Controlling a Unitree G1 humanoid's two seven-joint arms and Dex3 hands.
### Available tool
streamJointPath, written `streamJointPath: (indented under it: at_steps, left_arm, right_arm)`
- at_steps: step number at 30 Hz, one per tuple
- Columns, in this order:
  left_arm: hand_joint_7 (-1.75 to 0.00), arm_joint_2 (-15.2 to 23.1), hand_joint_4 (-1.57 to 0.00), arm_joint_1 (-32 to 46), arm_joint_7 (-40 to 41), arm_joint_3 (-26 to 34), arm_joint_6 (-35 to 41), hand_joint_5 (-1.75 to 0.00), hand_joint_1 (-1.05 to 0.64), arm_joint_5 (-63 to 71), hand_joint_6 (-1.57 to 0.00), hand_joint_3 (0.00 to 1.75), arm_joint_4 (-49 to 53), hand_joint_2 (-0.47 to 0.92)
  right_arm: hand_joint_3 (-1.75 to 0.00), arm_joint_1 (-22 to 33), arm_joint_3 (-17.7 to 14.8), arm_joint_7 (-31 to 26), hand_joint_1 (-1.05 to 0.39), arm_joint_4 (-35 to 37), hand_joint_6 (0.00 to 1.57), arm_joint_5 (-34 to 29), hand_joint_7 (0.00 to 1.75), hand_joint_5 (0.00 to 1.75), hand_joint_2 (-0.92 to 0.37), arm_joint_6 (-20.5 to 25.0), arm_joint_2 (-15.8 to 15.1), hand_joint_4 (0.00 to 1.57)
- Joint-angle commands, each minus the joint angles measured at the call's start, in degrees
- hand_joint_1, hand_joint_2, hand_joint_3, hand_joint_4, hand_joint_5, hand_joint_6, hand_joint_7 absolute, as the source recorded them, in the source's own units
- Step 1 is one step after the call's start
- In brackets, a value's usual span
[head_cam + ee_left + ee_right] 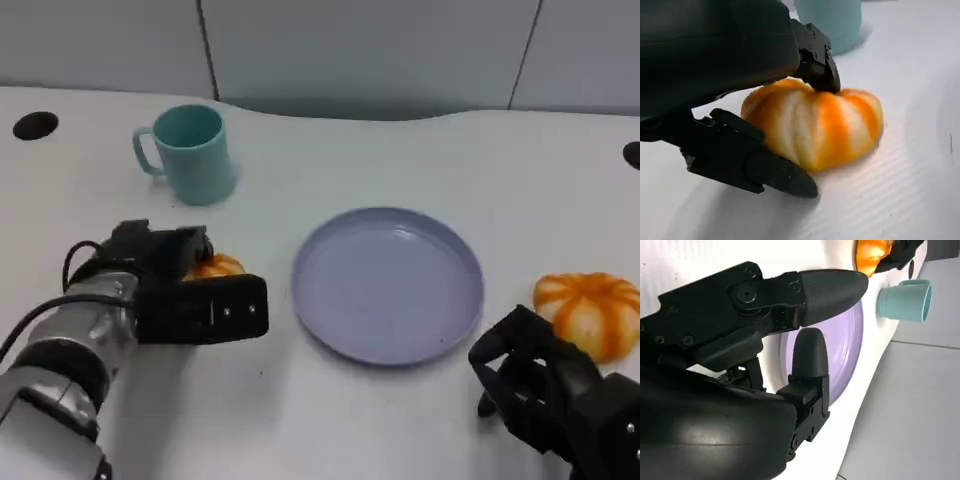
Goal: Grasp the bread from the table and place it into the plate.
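Two orange-and-white striped breads lie on the white table. One bread [220, 266] [815, 125] sits left of the lavender plate [388, 283], mostly covered by my left hand [190, 298]. In the left wrist view one fingertip [821, 75] presses on its top and another finger [765, 170] lies against its near side; the bread rests on the table. The other bread [590, 310] lies right of the plate. My right hand [545, 385] hovers just in front of it, fingers apart and holding nothing. The right wrist view shows the plate [852, 340] beyond those fingers [825, 287].
A teal mug [190, 152] [905, 299] stands at the back left, behind my left hand. Dark round holes [35, 125] mark the table's far left and far right. A grey wall runs behind the table.
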Motion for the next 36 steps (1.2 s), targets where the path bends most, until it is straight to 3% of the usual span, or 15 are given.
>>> streamJointPath:
  at_steps: [1, 4, 6, 10, 11, 12, 15, 19, 23, 26, 30, 36]
  left_arm:
    - [-1.49, -0.1, -0.58, 1.7, 1.3, -0.1, -0.4, -1.74, -0.27, -0.9, -0.53, 0.01, 1.2, 0.90]
    - [-1.58, -0.1, -0.56, 2.4, 1.6, 1.9, -1.2, -1.74, -0.27, -3.6, -0.51, 0.08, 1.2, 0.92]
    - [-1.39, -0.1, -0.58, 2.7, 1.8, 2.8, -1.7, -1.65, -0.26, -4.9, -0.58, 0.10, 1.2, 0.92]
    - [-1.34, -0.1, -0.59, 3.4, 1.9, 5.3, -3.1, -1.63, -0.25, -7.9, -0.61, 0.11, 1.0, 0.92]
    - [-1.58, 0.0, -0.71, 3.9, 2.0, 7.2, -4.7, -1.70, -0.18, -9.9, -0.58, 0.09, 0.7, 0.92]
    - [-1.66, 0.2, -0.76, 4.3, 2.2, 8.6, -6.1, -1.72, -0.15, -11.4, -0.58, 0.08, 0.4, 0.91]
    - [-1.74, 0.4, -0.83, 4.9, 1.7, 12.7, -9.3, -1.74, -0.14, -15.8, -0.61, 0.06, -0.5, 0.89]
    - [-1.75, 0.4, -0.87, 5.7, -3.2, 20.0, -14.9, -1.75, -0.14, -24.3, -0.66, 0.05, -3.2, 0.87]
    - [-1.75, 0.5, -0.88, 6.0, -5.0, 21.3, -16.1, -1.75, -0.13, -26.0, -0.67, 0.05, -3.8, 0.87]
    - [-1.75, -2.1, -0.85, 6.4, -18.9, 28.9, -13.9, -1.75, -0.13, -39.1, -0.60, 0.06, -12.8, 0.88]
    - [-1.75, -3.9, -0.88, 7.1, -25.6, 27.7, -14.1, -1.75, -0.15, -41.4, -0.62, 0.06, -22.5, 0.87]
    - [-1.75, -7.4, -0.91, 3.0, -23.4, 21.7, -14.1, -1.75, -0.17, -34.9, -0.69, 0.07, -23.1, 0.85]
  right_arm:
    - [-0.34, 0.5, -0.5, -0.3, -0.25, -0.2, 0.37, 0.3, 1.75, 1.75, -0.92, -0.4, -0.9, 0.57]
    - [-0.34, 0.4, -0.6, -0.5, -0.26, 0.4, 0.37, 0.1, 1.75, 1.75, -0.92, -1.3, -0.9, 0.58]
    - [-0.34, 0.5, -0.5, -0.8, -0.26, 0.2, 0.37, -0.2, 1.75, 1.75, -0.92, -1.0, -0.9, 0.57]
    - [-0.34, 0.4, -0.4, -0.9, -0.27, 0.1, 0.37, -0.4, 1.75, 1.75, -0.92, -0.7, -0.9, 0.57]
    - [-0.34, 0.4, -0.4, -1.0, -0.27, 0.1, 0.37, -0.3, 1.75, 1.75, -0.92, -0.5, -0.8, 0.57]
    - [-0.34, 0.4, -0.4, -1.1, -0.26, 0.0, 0.37, -0.3, 1.75, 1.75, -0.92, -0.3, -0.7, 0.57]
    - [-0.34, 0.5, -0.3, -1.1, -0.26, -0.2, 0.36, -0.1, 1.75, 1.75, -0.92, 0.0, -0.4, 0.57]
    - [-0.35, 0.3, -0.1, -0.9, -0.25, 0.1, 0.37, -0.1, 1.75, 1.75, -0.92, -0.5, -0.5, 0.57]
    - [-0.35, 0.3, -0.1, -1.1, -0.25, 0.0, 0.37, -0.3, 1.75, 1.75, -0.92, -0.5, -0.5, 0.58]
    - [-0.34, 0.0, 0.1, -1.7, -0.26, 0.1, 0.37, -0.9, 1.75, 1.75, -0.92, 0.3, -0.3, 0.57]
    - [-0.34, -0.3, 0.3, -1.6, -0.24, 0.5, 0.36, -1.1, 1.74, 1.75, -0.92, -0.1, -0.5, 0.54]
    - [-0.35, -0.5, 0.4, -0.8, -0.27, 0.3, 0.35, -0.3, 1.74, 1.75, -0.92, 1.4, -0.3, 0.54]
